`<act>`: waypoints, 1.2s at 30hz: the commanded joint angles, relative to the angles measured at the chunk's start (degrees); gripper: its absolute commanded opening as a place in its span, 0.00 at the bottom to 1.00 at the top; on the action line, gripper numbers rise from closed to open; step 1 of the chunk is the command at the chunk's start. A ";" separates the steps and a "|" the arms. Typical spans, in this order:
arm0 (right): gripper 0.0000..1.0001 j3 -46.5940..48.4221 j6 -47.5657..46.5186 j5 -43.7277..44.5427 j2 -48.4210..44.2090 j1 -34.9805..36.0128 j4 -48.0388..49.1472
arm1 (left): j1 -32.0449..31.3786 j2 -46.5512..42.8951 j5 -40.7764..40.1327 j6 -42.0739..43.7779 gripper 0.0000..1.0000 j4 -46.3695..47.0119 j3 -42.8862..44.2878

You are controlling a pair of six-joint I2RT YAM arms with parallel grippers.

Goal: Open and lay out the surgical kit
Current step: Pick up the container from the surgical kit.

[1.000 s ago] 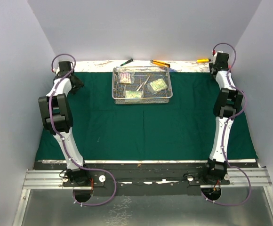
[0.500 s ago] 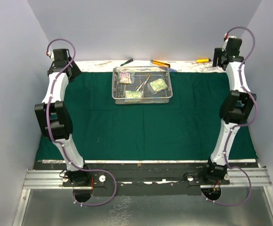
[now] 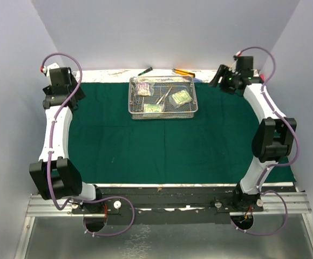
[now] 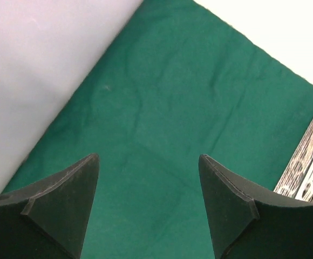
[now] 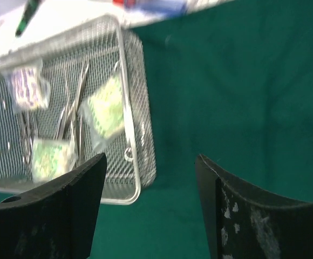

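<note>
The dark green cloth (image 3: 167, 140) lies spread flat over the table. The silver wire-mesh tray (image 3: 163, 97) stands on it at the back middle. The tray holds three clear packets (image 3: 181, 97) and steel clamps and tweezers (image 3: 164, 96). My left gripper (image 3: 65, 93) is open and empty above the cloth's back left corner (image 4: 162, 108). My right gripper (image 3: 220, 77) is open and empty, to the right of the tray and apart from it. In the right wrist view (image 5: 150, 159) the tray (image 5: 129, 97), packets (image 5: 105, 110) and instruments (image 5: 73, 113) lie ahead on the left.
A green-handled screwdriver (image 3: 144, 71) and an orange-handled one (image 3: 183, 72) lie on the bare strip behind the cloth. Walls close in the left, right and back. A bit of silver mesh (image 4: 310, 162) shows at the right edge of the left wrist view.
Both arms have risen and drawn back. My left gripper has swung out toward the left wall. My right gripper has moved left and turned toward the tray. Tray and cloth have not moved.
</note>
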 commanded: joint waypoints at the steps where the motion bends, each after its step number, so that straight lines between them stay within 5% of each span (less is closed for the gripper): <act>1: 0.71 -3.68 3.95 -1.55 -2.41 4.49 -1.69 | -0.05 -2.80 10.76 2.72 0.75 0.34 -6.09; 4: 0.73 -4.77 4.12 1.88 -2.16 8.22 -2.87 | -0.20 -1.40 27.62 0.85 0.75 4.42 -8.38; 7: 0.73 -3.88 3.73 7.51 -0.32 11.50 -4.99 | -2.70 1.69 33.48 -4.49 0.73 10.44 -10.11; 13: 0.69 0.96 1.39 17.10 6.98 15.10 -11.06 | -9.51 10.19 24.72 -6.91 0.73 12.95 -7.35; 25: 0.46 3.99 1.55 23.36 13.54 18.22 -16.63 | -17.57 19.48 24.37 -9.51 0.69 12.94 -5.92; 36: 0.30 4.15 2.19 22.91 16.09 18.73 -15.45 | -20.16 26.23 20.31 -14.37 0.48 12.97 -2.98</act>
